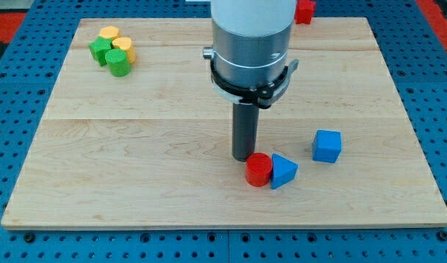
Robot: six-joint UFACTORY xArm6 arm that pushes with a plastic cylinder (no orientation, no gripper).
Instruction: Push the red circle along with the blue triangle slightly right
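The red circle (pixel 258 169) sits low on the board, a little right of centre. The blue triangle (pixel 283 171) touches its right side. My tip (pixel 244 157) stands just up and left of the red circle, touching or almost touching its edge. The rod rises from there into the arm's grey body at the view's top.
A blue cube (pixel 326 145) lies right of the blue triangle. Two yellow blocks (pixel 117 42) and two green blocks (pixel 110 56) cluster at the top left. A red block (pixel 305 10) shows partly at the top edge, behind the arm. The wooden board (pixel 136 146) ends near all sides.
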